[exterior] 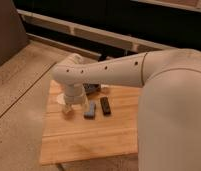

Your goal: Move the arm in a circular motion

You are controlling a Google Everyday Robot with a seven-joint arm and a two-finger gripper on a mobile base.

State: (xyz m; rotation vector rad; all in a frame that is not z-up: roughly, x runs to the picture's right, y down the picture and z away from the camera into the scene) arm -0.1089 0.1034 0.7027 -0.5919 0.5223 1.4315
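Observation:
The cream-white arm (119, 72) reaches from the right across the view, with a row of small dark holes along its thick segment. It bends down at a rounded joint (69, 75) over the left part of a wooden table (89, 137). The gripper (69, 109) hangs at the arm's lower end, well above the table's left side, close to a white round object (58, 98).
On the table lie a blue-grey block (90, 109) and a black block (105, 105) side by side, and a dark object (93, 89) behind them, partly hidden by the arm. A speckled floor (19, 90) surrounds the table. A dark wall with pale ledges (94, 32) runs behind.

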